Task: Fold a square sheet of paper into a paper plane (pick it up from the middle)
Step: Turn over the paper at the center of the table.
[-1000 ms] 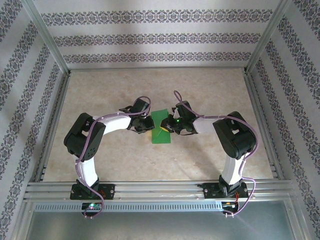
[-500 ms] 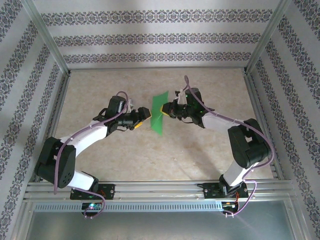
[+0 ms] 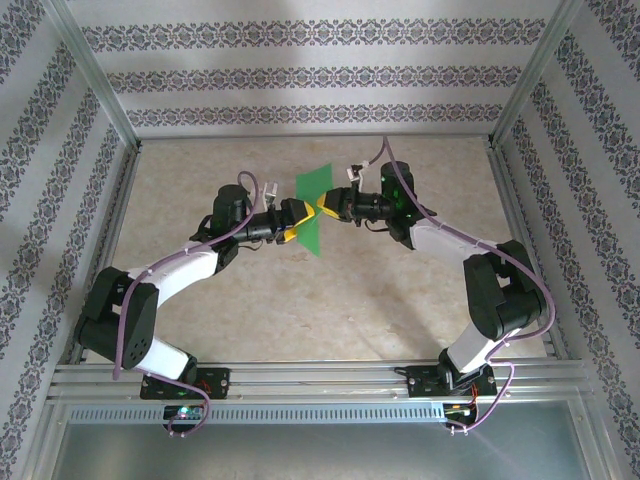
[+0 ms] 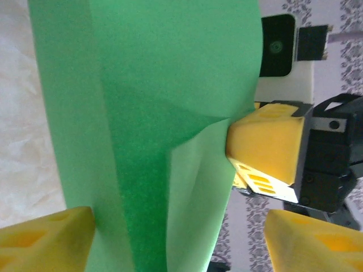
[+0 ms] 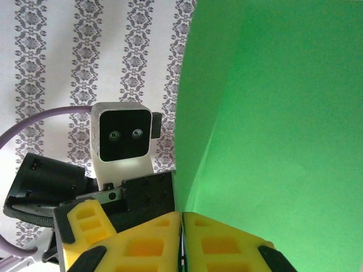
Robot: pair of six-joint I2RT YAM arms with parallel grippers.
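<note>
The square sheet of paper (image 3: 312, 205) is bright green, creased and folded over itself, and hangs on edge above the table. My right gripper (image 3: 325, 207) is shut on its right edge; in the right wrist view the closed yellow fingers (image 5: 147, 246) pinch the sheet of paper (image 5: 272, 113). My left gripper (image 3: 298, 222) comes from the left and is open. In the left wrist view its gripper (image 4: 181, 243) straddles the lower part of the sheet of paper (image 4: 147, 113), one yellow fingertip on each side. The right gripper's fingertip (image 4: 266, 141) shows at the paper's edge. The paper plane is out of view.
A beige tabletop (image 3: 330, 300) lies below both arms, fenced by aluminium rails (image 3: 300, 375) at the front and sides. Patterned walls (image 3: 320, 75) close the back and sides. The left wrist's camera housing (image 5: 122, 139) faces the right wrist camera closely.
The paper has left the table and gone up and back in the right gripper. The left gripper let go, opened, and now sits around the sheet's lower part.
</note>
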